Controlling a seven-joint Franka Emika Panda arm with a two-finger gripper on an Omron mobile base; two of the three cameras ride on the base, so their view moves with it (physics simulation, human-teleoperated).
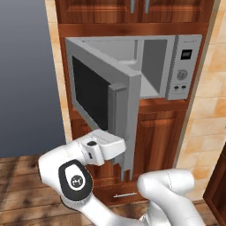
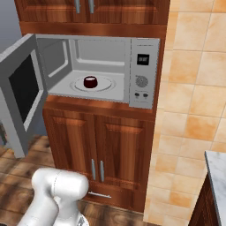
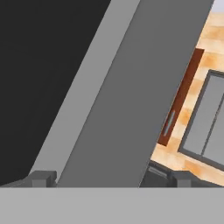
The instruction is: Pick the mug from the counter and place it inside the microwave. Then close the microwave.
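Note:
The microwave (image 2: 143, 73) sits in a wooden wall cabinet, and its door (image 1: 101, 95) is swung wide open to the left. Inside, the dark maroon mug (image 2: 90, 82) stands upright on the round turntable (image 2: 106, 86). My gripper (image 1: 120, 164) is at the lower end of the door's outer face and is open. In the hand view the gripper (image 3: 113, 179) has its fingertips (image 3: 41, 178) wide apart, with the door's long bar handle (image 3: 144, 96) running up between them. Nothing is held. A corner of the marbled counter (image 2: 218, 176) shows at the lower right.
Reddish-brown cabinet doors (image 2: 110, 145) sit below the microwave, with a drawer (image 2: 100, 194) under them. Upper cabinets (image 2: 88, 9) hang above. A tan tiled wall (image 2: 194, 88) lies to the right. The floor (image 1: 17, 176) is wood. My own arm (image 1: 75, 176) crowds the space before the open door.

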